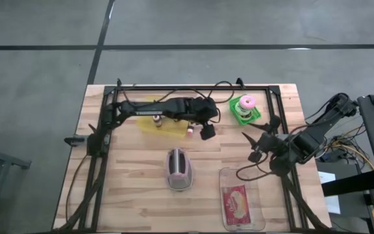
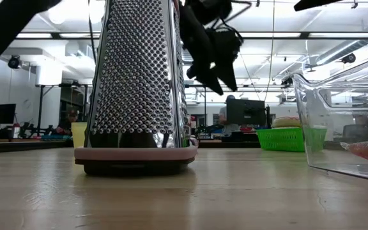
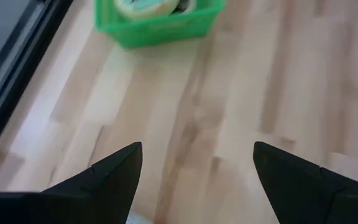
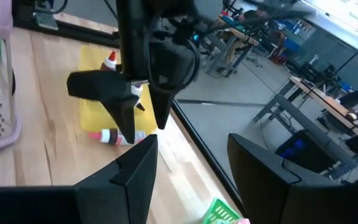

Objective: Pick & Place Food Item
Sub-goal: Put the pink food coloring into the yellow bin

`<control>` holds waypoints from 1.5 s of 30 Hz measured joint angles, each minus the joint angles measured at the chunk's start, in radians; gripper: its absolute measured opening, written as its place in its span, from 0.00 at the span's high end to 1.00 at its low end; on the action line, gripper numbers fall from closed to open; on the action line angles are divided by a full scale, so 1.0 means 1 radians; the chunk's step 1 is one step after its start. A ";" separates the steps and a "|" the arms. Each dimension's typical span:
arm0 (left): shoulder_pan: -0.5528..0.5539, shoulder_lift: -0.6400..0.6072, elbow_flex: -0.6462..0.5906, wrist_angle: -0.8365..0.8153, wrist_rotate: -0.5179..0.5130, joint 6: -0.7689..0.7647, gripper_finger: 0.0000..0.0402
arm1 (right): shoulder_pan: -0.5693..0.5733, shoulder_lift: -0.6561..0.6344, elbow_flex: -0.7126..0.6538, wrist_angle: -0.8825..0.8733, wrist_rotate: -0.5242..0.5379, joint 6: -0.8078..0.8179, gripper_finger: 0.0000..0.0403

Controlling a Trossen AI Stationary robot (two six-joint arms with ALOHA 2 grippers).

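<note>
Food item (image 1: 236, 201), a red-and-white packaged piece, lay in the clear tray (image 1: 257, 218) at the near right of the table (image 1: 128, 188), well apart from both grippers and touched by neither.

Left arm (image 1: 154, 108) stretched across the far side of the table, above the yellow board (image 1: 164, 129). Its gripper (image 1: 206, 132) hung over bare wood with the fingers (image 3: 107, 177) spread wide and nothing between them. The green basket (image 1: 244, 112) stood just beyond and to the right of that gripper, holding a pink-and-white round thing (image 1: 247, 102) (what it was could not be told). The box grater (image 1: 179, 169) stood upright nearer the front edge, below the left gripper in the high view.

Right arm (image 1: 317, 136) waited at the table's right edge. The right gripper (image 1: 256, 147) pointed inward toward the middle, fingers (image 4: 129, 180) apart and empty, with the tray near and in front of it.

Two small bottles (image 1: 155, 121) with red caps sat beside the left gripper: one upright on the yellow board, the other (image 1: 190, 131) lying at the board's edge, just left of the fingers.
</note>
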 joint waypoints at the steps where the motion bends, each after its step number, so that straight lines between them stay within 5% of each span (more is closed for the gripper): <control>1: -0.003 0.019 0.019 -0.024 -0.025 -0.010 0.22 | 0.000 -0.003 0.000 -0.013 -0.002 0.000 0.52; 6: -0.019 0.078 0.065 -0.078 -0.149 -0.059 0.22 | 0.000 -0.026 0.000 -0.041 -0.010 0.004 0.52; 17: -0.020 0.093 0.061 -0.200 -0.242 -0.171 0.22 | 0.000 -0.092 0.002 -0.052 -0.056 -0.026 0.52; 45: -0.006 0.173 0.030 -0.299 -0.282 -0.377 0.22 | 0.000 -0.116 0.079 -0.035 -0.058 -0.105 0.52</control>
